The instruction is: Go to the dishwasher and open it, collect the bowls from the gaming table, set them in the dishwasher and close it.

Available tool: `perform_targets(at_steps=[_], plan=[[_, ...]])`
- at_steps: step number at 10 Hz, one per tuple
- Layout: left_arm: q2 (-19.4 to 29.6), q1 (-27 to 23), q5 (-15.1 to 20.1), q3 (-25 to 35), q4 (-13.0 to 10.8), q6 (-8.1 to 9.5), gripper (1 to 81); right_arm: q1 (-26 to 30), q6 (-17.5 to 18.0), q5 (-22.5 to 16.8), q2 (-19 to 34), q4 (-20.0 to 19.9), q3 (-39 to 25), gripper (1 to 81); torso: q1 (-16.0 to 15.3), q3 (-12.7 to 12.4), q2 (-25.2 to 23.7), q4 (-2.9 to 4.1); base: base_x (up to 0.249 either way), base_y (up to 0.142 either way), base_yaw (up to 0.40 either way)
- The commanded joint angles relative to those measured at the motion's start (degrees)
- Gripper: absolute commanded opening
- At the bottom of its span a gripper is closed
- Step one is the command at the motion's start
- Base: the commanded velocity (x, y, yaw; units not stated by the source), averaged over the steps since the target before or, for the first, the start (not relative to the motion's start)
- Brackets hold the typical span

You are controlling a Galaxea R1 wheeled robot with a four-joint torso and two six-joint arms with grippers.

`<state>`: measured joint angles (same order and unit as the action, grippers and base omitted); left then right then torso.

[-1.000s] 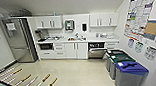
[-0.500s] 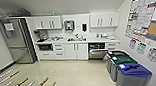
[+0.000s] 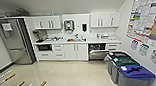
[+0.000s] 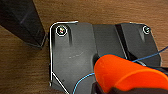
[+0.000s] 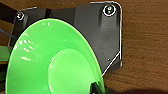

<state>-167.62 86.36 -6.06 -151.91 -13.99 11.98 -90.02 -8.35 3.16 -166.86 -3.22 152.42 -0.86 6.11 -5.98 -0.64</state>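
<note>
The dishwasher (image 3: 97, 51) is built in under the counter at the far wall, right of the white cupboards. Its steel door leans out and the dark inside shows above it. An orange bowl (image 4: 120, 72) hangs over the robot's dark plate, with my left gripper (image 4: 107, 88) shut on its rim. My right gripper (image 5: 96, 88) is shut on the rim of a light green bowl (image 5: 52, 60), also over the dark plate and a wood-grain floor. The gaming table is mostly out of view.
A steel fridge (image 3: 15, 40) stands at the left. Three bins line the right wall: black (image 3: 117, 55), green (image 3: 125, 62) and blue (image 3: 134, 74). Several rods with handles (image 3: 18, 85) stick in at the lower left. Pale floor (image 3: 75, 73) lies open toward the counter.
The whole head view has shifted a little, so the camera has moved; the kitchen and bins sit slightly differently in the picture. Nothing in the room itself has moved.
</note>
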Motion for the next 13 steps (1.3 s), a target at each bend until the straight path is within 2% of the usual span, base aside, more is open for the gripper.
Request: perform_targets(at_steps=[1,3,13], plan=[[0.35,-2.81,2.46,0.12,-0.77,-0.29,1.0,2.42,-0.09,-3.25,0.81,0.41,0.15,1.0,0.02,0.0,0.0,0.0,0.126,-0.061,0.0],[0.35,-2.81,2.46,0.12,-0.77,-0.29,1.0,2.42,-0.09,-3.25,0.72,0.49,0.15,1.0,0.02,0.0,0.0,0.0,0.126,-0.061,0.0],[0.35,-2.81,2.46,0.12,-0.77,-0.29,1.0,2.07,-0.09,-3.07,0.89,0.32,0.06,1.0,0.02,0.0,0.0,0.0,0.122,0.0,0.0]])
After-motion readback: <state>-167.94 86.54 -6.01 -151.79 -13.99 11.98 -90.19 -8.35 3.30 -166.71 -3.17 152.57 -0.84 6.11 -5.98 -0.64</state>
